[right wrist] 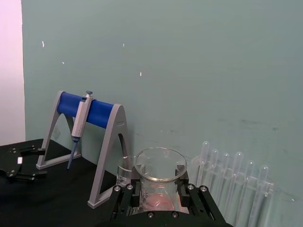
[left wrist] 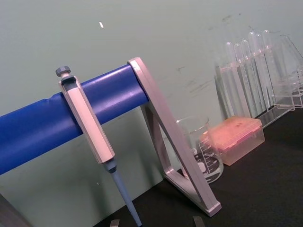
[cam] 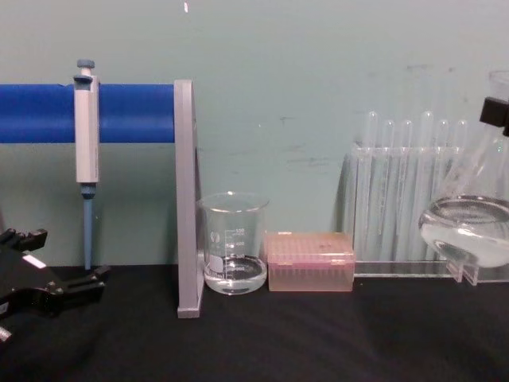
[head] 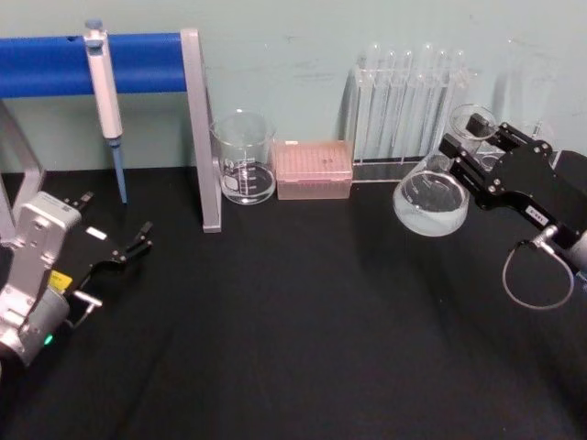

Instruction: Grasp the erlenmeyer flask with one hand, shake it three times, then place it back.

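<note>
My right gripper [head: 470, 158] is shut on the neck of the erlenmeyer flask [head: 429, 198], a clear conical flask with some clear liquid in its wide base. The flask hangs tilted above the black table at the right, in front of the test tube rack. From the chest view the flask [cam: 469, 227] sits at the right edge with liquid pooled low, the gripper [cam: 495, 113] at its neck. In the right wrist view the flask's rim [right wrist: 160, 166] sits between the black fingers [right wrist: 124, 195]. My left gripper [head: 117, 214] rests open at the left, low over the table, also seen as the left gripper [cam: 71, 255].
A glass beaker [head: 244, 158] and a pink tip box [head: 314, 169] stand at the back centre. The test tube rack [head: 408, 105] is at the back right. A pipette [head: 105, 101] hangs on the blue-barred stand [head: 200, 128] at the back left.
</note>
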Controlling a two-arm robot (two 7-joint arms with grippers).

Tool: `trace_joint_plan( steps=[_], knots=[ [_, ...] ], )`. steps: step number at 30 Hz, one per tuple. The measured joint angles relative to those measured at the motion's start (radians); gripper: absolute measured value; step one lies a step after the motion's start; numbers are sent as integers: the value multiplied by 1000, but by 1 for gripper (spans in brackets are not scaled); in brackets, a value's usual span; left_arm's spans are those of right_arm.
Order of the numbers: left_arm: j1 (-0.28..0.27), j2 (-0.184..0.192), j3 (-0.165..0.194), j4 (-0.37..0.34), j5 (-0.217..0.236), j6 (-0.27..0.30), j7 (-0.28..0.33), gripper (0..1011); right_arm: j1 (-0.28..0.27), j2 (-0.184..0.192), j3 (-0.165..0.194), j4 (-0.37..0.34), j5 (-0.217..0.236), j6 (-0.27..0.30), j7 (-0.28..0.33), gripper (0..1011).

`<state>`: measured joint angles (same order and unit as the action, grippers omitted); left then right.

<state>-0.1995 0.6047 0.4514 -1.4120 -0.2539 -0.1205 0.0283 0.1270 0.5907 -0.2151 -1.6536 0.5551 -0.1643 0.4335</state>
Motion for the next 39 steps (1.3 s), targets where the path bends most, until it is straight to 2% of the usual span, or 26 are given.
trace_joint_plan(
  steps=[7, 14, 20, 25, 26, 28, 31, 39],
  knots=[
    [0, 0, 0, 0, 0, 0, 0, 1001, 4, -18, 10, 11, -8, 6, 15, 448],
    [0, 0, 0, 0, 0, 0, 0, 1001, 49, -49, -22, 42, -12, 22, 73, 448],
    [0, 0, 0, 0, 0, 0, 0, 1001, 119, -89, -92, 86, -8, 35, 145, 448],
    [0, 0, 0, 0, 0, 0, 0, 1001, 164, -111, -145, 113, -1, 46, 190, 448],
    [0, 0, 0, 0, 0, 0, 0, 1001, 164, -111, -145, 113, -1, 46, 190, 448],
    [0, 0, 0, 0, 0, 0, 0, 1001, 189, -122, -178, 129, 4, 53, 213, 448],
    [0, 0, 0, 0, 0, 0, 0, 1001, 210, -132, -208, 143, 8, 61, 234, 448],
    [0, 0, 0, 0, 0, 0, 0, 1001, 242, -138, -261, 167, 20, 74, 259, 449]
  ],
)
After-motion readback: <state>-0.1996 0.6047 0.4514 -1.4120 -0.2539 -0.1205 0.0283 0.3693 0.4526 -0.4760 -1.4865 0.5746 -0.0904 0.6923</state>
